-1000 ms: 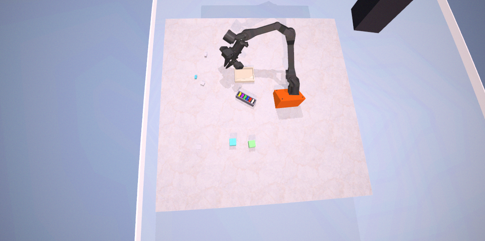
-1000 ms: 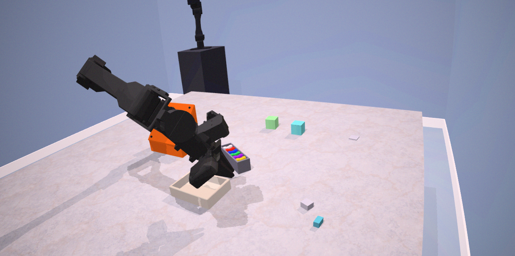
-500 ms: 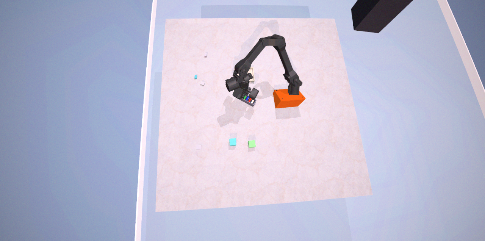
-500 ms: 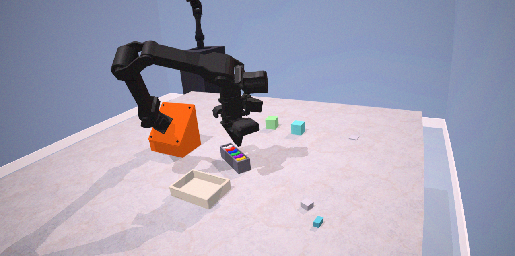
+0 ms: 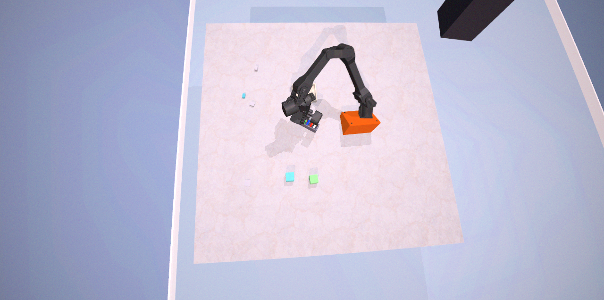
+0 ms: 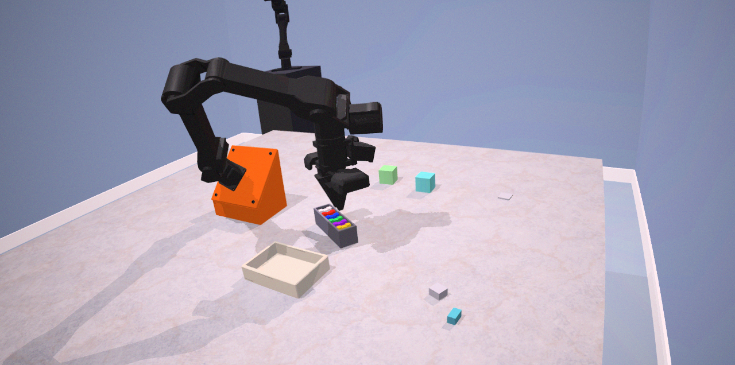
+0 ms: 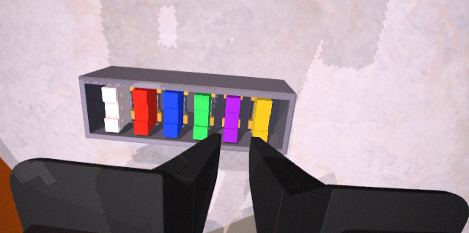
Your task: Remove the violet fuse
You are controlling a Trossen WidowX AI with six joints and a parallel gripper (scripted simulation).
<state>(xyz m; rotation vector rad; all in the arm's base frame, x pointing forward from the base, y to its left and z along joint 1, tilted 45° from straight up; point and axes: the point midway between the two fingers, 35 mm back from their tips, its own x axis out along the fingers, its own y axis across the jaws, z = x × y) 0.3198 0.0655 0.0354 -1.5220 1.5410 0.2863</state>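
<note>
Top view: the arm bends from its orange base (image 5: 359, 122) toward nine o'clock, its wrist hiding most of the fuse block (image 5: 313, 124); only a corner of the tray (image 5: 314, 88) shows at twelve o'clock of the block.

Exterior view: the pincer (image 6: 339, 204) points down just above the block's near half, apart from it. The tray (image 6: 285, 268) lies on the desk (image 6: 514, 260) at seven o'clock of the block (image 6: 336, 225).

Wrist view: the pincer (image 7: 234, 141) is nearly closed with a narrow gap, gripping nothing. The violet fuse (image 7: 231, 119) sits seated in the block, between the green fuse (image 7: 201, 116) and yellow fuse (image 7: 261, 119), at twelve o'clock of the gap
</note>
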